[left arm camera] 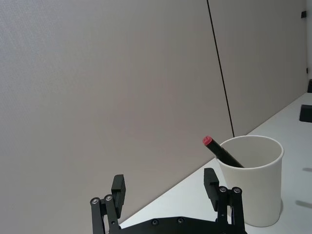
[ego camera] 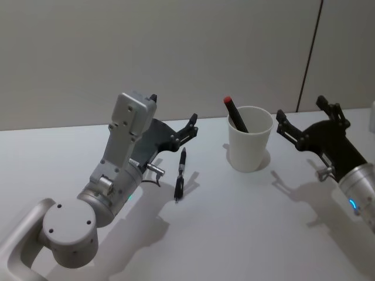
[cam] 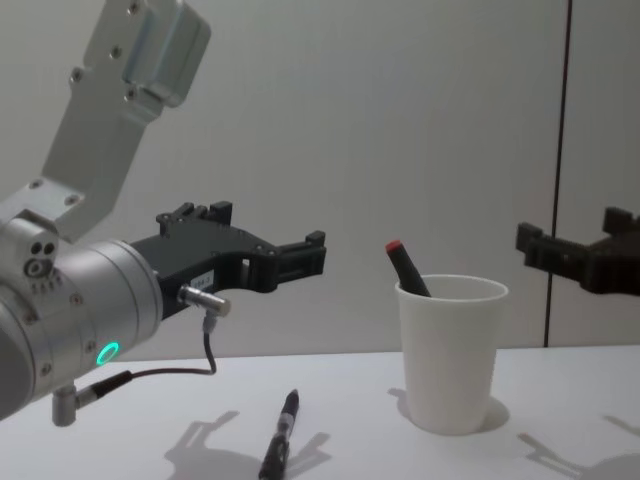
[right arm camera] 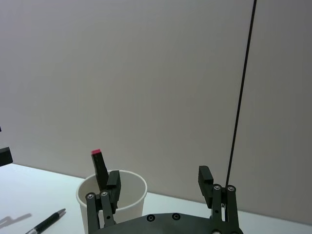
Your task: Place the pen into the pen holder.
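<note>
On white tabletop (ego camera: pixel 246 234), slim black pen (ego camera: pixel 181 174) lies flat, left of plain white paper cup (ego camera: pixel 250 146), not touching it (cup upright, red-capped black marker (ego camera: pixel 234 114) leaning inside). Left gripper (left arm camera: pixel 164 181) hovers above table, left of pen, fingers spread, empty. Right gripper (ego camera: pixel 300 111) right of cup, also spread, holding nothing.

Pen holder (ego camera: pixel 249 155) — one. Pens — two: black pen (ego camera: pixel 181 174), red-capped pen (ego camera: pixel 236 117) (inside holder).
</note>
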